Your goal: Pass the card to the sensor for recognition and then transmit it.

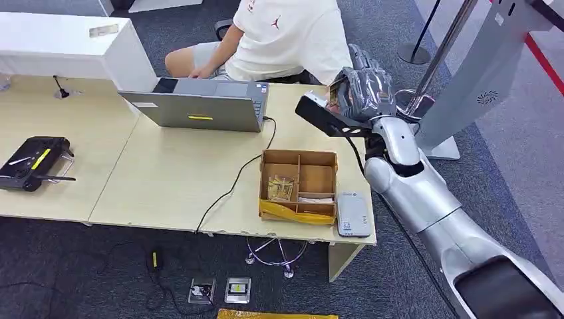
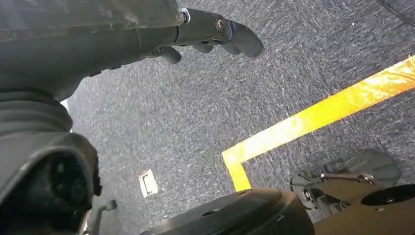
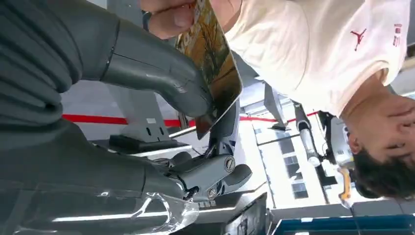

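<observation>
My right hand is raised over the table's far right corner, close to a seated person in a white T-shirt. In the right wrist view its thumb and a finger pinch a yellow-brown picture card. The person's fingers hold the card's other end. The white card sensor lies flat at the table's near right corner, beside a cardboard box with more cards inside. My left hand hangs over the dark carpet, fingers spread and holding nothing.
A grey laptop stands open in front of the person, its black cable running off the table's near edge. A black controller lies at the left. A grey kiosk stand and a barrier post are to my right.
</observation>
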Controlling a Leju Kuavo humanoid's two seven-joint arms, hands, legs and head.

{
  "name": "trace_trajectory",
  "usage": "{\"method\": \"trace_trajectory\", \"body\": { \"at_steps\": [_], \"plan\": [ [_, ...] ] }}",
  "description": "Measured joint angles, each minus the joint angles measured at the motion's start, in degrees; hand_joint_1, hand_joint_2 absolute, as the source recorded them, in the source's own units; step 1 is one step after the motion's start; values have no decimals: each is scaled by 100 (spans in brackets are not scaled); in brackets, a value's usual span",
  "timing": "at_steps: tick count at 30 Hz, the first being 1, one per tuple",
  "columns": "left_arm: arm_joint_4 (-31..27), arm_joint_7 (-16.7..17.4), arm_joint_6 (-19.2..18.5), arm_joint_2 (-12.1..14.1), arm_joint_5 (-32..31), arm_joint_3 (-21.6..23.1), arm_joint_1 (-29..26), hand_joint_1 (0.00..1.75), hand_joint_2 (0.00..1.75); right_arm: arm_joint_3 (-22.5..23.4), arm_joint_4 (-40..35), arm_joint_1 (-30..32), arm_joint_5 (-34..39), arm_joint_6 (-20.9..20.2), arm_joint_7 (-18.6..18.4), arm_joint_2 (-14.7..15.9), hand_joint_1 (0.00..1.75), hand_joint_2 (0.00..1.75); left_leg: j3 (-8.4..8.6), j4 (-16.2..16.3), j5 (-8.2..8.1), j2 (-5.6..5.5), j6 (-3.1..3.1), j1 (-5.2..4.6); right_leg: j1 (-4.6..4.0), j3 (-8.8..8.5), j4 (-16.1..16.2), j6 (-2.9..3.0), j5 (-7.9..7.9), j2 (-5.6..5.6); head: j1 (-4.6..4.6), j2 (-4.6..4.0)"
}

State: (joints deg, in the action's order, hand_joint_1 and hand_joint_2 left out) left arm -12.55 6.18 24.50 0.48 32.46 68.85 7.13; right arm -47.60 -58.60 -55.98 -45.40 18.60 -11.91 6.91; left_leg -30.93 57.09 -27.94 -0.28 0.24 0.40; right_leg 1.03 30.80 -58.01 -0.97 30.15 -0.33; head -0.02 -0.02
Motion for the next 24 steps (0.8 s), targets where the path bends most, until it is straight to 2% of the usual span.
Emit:
{"method": "trace_trajectory", "body": {
  "at_steps": [10,11,24],
  "plan": [
    [0,35,-61,17,-7,70,24,0,0,-147,792,-100,37,114,129,-273,175,175,1,0,0,0,0,0,0,0,0,0,0,1,2,0],
    [0,42,-63,22,-4,70,24,0,0,-162,847,-103,57,127,140,-287,0,175,1,0,0,0,0,0,0,0,0,0,0,1,0,0],
    [0,42,-4,57,63,70,-4,0,0,-282,1329,-123,48,538,170,-413,0,175,1,1,0,0,0,0,0,1,0,0,0,0,2,0]
  ]
}}
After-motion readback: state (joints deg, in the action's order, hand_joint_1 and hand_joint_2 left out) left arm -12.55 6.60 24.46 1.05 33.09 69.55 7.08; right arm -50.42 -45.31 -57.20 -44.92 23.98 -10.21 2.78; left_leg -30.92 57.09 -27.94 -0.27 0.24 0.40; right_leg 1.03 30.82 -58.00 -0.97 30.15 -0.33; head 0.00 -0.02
